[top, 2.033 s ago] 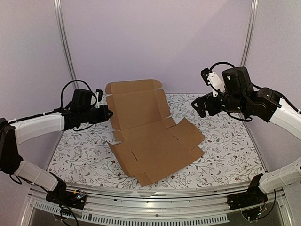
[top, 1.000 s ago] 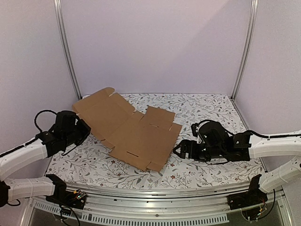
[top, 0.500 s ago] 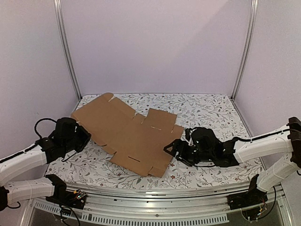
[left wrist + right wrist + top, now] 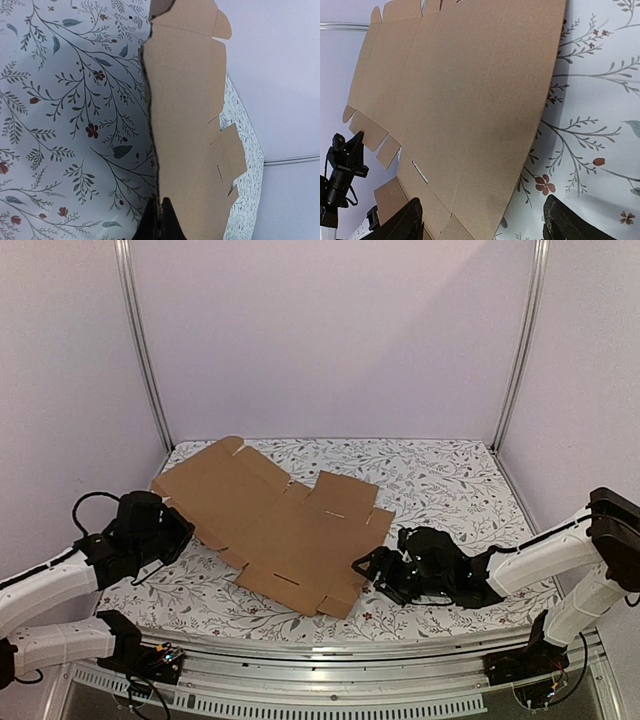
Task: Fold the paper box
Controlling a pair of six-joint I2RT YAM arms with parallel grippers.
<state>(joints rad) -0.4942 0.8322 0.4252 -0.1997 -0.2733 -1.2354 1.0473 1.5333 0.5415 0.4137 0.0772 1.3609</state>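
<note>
Left hand (image 4: 160, 221) pinches the flat paper box (image 4: 270, 525) at its edge; right hand (image 4: 362, 567) is spread at its near corner.

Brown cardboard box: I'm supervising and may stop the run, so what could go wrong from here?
1. The left gripper pinches only the thin edge of the flat brown corrugated cardboard box; it may slip off or tear.
2. The open right gripper sits low at the near right corner; it might shove or crumple the sheet instead of catching it.

Left arm (image 4: 45, 580) & right arm (image 4: 545, 552): white shells, blk joints, blk cable loops; left gripper (image 4: 186, 525), right gripper (image 4: 366, 566) blk.
</note>
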